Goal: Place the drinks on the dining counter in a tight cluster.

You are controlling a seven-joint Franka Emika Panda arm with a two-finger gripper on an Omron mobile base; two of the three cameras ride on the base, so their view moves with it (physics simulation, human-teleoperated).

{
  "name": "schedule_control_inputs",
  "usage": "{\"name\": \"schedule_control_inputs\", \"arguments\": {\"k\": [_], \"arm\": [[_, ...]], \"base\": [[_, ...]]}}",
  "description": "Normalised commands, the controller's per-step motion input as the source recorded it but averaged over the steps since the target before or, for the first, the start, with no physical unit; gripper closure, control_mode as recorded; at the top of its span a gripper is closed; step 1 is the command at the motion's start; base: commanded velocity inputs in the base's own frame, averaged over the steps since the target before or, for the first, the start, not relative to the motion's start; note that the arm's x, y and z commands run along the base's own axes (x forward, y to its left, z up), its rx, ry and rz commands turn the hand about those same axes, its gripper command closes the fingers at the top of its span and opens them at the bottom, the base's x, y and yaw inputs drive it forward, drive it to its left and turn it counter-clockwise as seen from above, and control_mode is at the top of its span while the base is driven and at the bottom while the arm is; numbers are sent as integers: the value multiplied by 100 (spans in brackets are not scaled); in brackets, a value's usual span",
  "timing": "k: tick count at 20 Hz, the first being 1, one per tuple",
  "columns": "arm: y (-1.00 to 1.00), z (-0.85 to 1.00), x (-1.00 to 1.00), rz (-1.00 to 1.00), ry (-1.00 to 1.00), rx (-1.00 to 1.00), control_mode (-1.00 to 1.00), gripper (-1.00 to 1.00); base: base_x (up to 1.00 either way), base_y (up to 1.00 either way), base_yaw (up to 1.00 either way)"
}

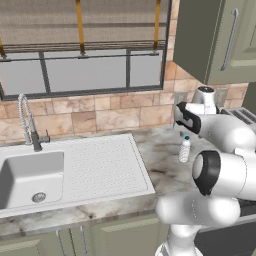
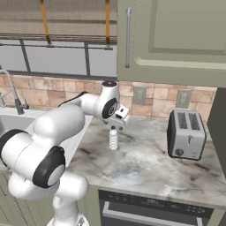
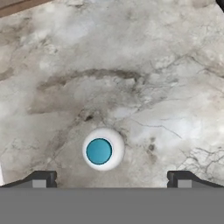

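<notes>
One of the drinks, a small white bottle [image 2: 113, 139] with a blue cap, stands upright on the marble kitchen worktop [image 2: 145, 163]. It also shows as the bottle [image 1: 185, 150] just right of the sink's drainboard. My gripper [image 2: 119, 124] hangs directly above it, pointing down, open and holding nothing. In the hand view the blue cap of the bottle [image 3: 99, 151] lies a little left of centre, above my gripper [image 3: 113, 180], whose fingertips [image 3: 43, 179] stand wide apart. The dining counter is out of view.
A white sink [image 1: 30, 175] with a drainboard and a spring faucet [image 1: 29, 125] is to the left. A silver toaster [image 2: 186, 134] stands at the right by the tiled wall. A green wall cabinet [image 2: 172, 35] hangs overhead. An oven front [image 2: 150, 212] sits below the worktop edge.
</notes>
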Motion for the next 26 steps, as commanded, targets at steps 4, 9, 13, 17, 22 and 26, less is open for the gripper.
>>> {"name": "schedule_control_inputs", "arguments": {"k": [4,9,13,17,22,26], "arm": [[1,-22,3,0,1,0,-100,-100],[1,-11,7,0,0,0,-100,-100],[0,0,20,0,3,0,-100,-100],[0,0,19,0,3,0,-100,-100],[0,0,3,0,0,0,-100,-100],[0,0,0,0,0,0,-100,-100]], "base": [[0,0,0],[0,0,0],[0,0,0],[0,0,0],[0,0,0],[0,0,0]]}}
